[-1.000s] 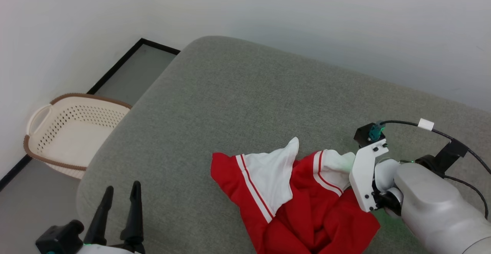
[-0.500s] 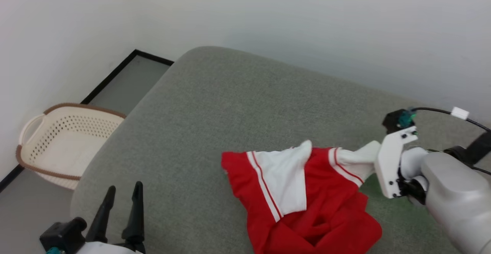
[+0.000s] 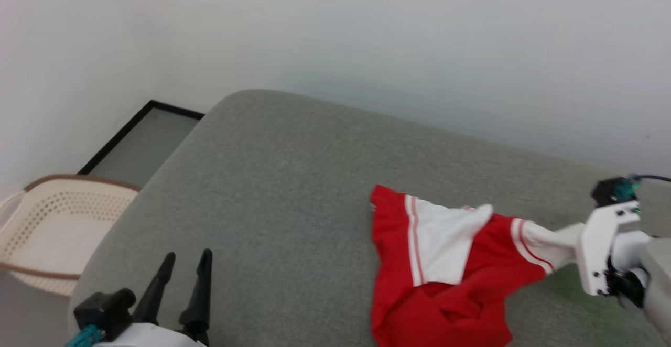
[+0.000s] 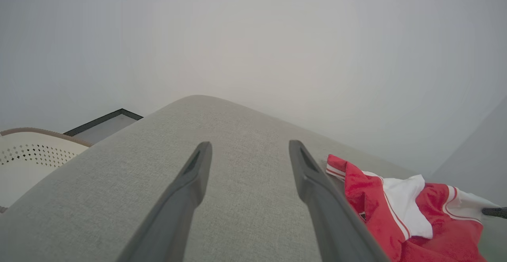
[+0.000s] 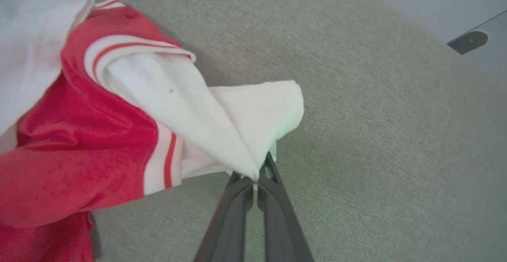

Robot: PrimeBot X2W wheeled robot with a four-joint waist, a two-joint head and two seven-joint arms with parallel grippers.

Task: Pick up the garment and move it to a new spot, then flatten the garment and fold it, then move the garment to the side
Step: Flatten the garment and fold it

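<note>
Fingers of the left gripper (image 3: 187, 257) stand well apart with nothing between them. It hovers over the near left corner of the couch (image 3: 293, 179), tips pointing toward the couch's far edge.

On the couch's near right part lies the shirt (image 3: 445, 294), a crumpled red heap that reaches the couch's near edge. One white sleeve (image 3: 440, 242) lies folded flat across the top of the heap, with red-and-white striped trim along its seam. The heap is well apart from the left gripper, with bare grey-green couch fabric between them.

A second sleeve (image 5: 222, 111), also white with striped trim, is drawn out from the heap toward the couch's right side and narrows to a point. There the right gripper (image 5: 256, 175) has its two dark fingers pressed together on the sleeve's tip, pinching the cloth.

Off the couch's left edge a cream perforated basket (image 3: 47, 221) with a brown rim sits on the grey floor (image 3: 136, 148). A black skirting strip runs past the couch's far left corner. A plain pale wall (image 3: 367, 48) rises behind the couch's far edge.
</note>
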